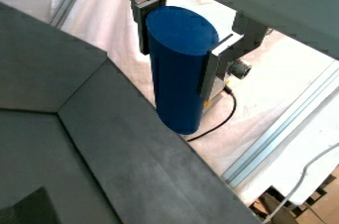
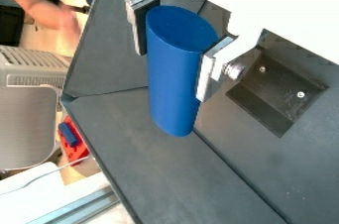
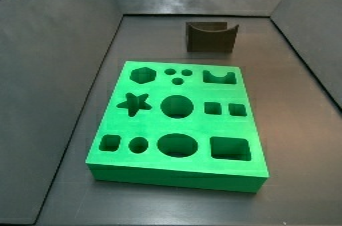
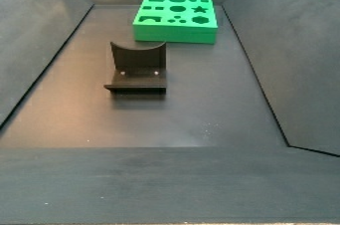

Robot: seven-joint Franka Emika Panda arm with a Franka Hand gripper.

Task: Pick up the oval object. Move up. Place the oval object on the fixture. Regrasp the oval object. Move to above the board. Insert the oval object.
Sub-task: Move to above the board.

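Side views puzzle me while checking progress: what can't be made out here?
- Gripper and blue oval object: outside both side views, so their height over the green board is unknown.
- Peg's lower end: faces away in both wrist views.
- Fixture notch: dark, but its curved shape is clear.

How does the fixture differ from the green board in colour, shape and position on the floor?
The fixture is dark grey-brown; the board is bright green. The fixture is a small upright block with a curved notch in its top; the board is a large flat slab with many shaped holes. Both rest on the dark floor, apart from each other and empty. The gripper shows only in the wrist views, shut on the blue oval object.
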